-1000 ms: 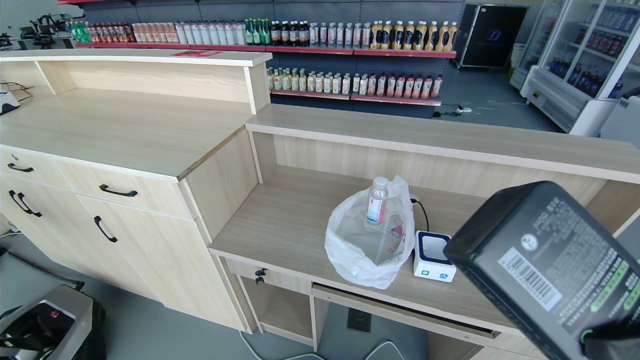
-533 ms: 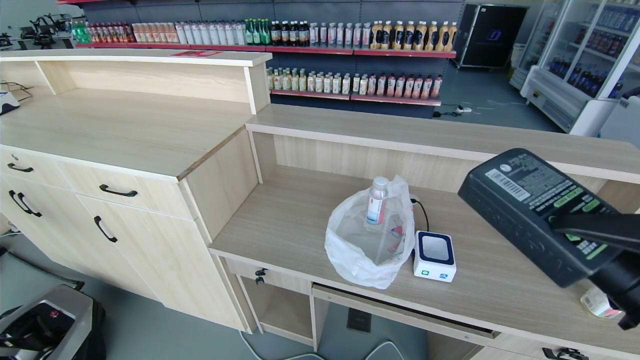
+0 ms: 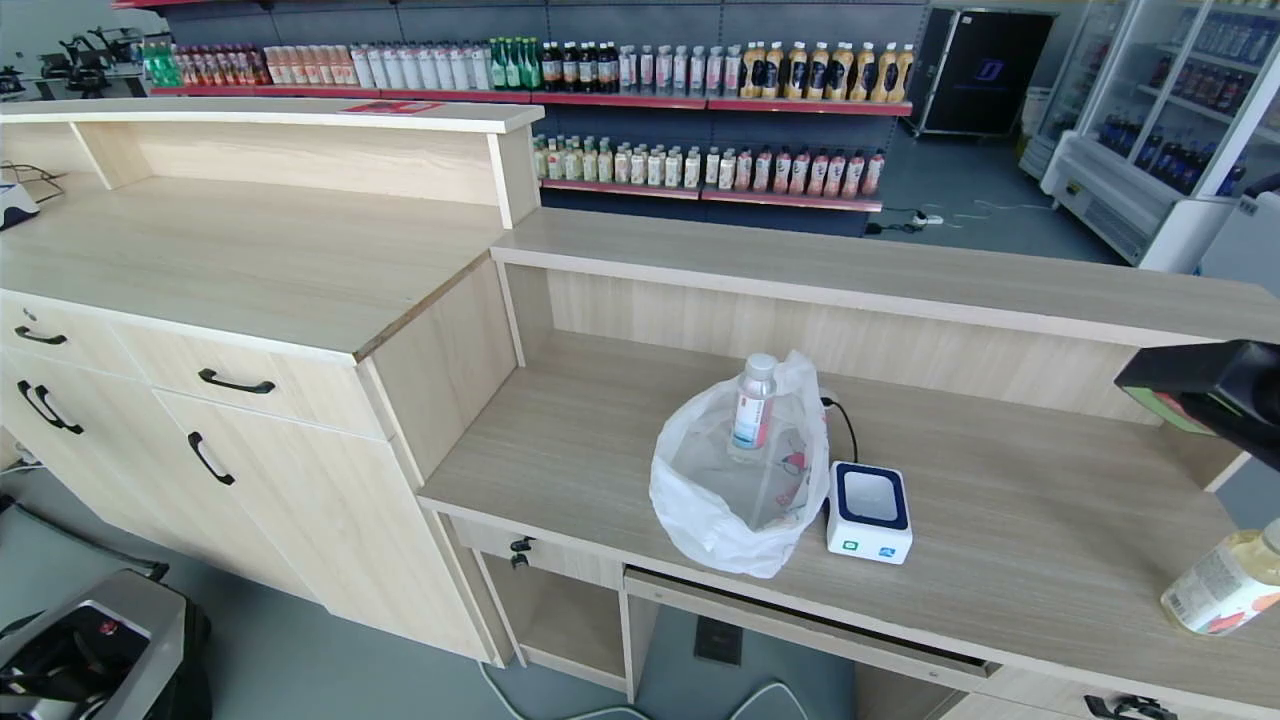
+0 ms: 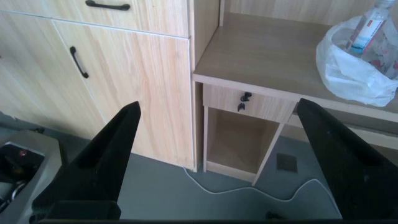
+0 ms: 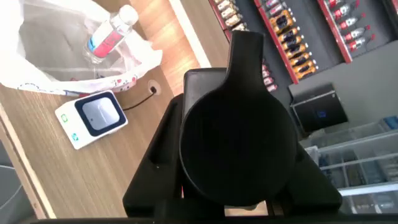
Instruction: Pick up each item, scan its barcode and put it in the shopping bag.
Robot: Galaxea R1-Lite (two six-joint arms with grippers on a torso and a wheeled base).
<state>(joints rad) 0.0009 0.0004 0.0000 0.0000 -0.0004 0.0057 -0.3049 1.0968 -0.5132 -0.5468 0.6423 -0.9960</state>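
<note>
- Shop shelving lined with drink bottles runs behind the pale wooden checkout surface (image 3: 1000, 540) in the head view.
  - A white plastic shopping bag (image 3: 720, 520) sits on it with its mouth open upward, ready to take items. A clear water bottle with a red-and-blue label (image 3: 752, 410) stands upright inside.
  - A small white scanner box with a dark, blue-rimmed window (image 3: 868, 510) sits just beside the bag. Its window faces up, so a barcode has to be shown to it from above.
  - At the far right, the right hand (image 3: 1250, 405) grips a flat black box with green label patches (image 3: 1160, 382). The box is raised off the surface and well apart from the scanner.
  - A yellowish plastic bottle (image 3: 1225, 585) rests at the surface's right end, probably waiting its turn.
- In the left wrist view, the left hand (image 4: 217, 106) has its dark fingers spread wide with nothing between them. It is held up, back from the cabinet fronts, out of the working area.
- In the right wrist view, the right hand is clamped on the black box, with the scanner and the bag below and off to one side. The box is not yet over the window, so presenting its barcode looks like the step in hand, with bagging after that.
</note>
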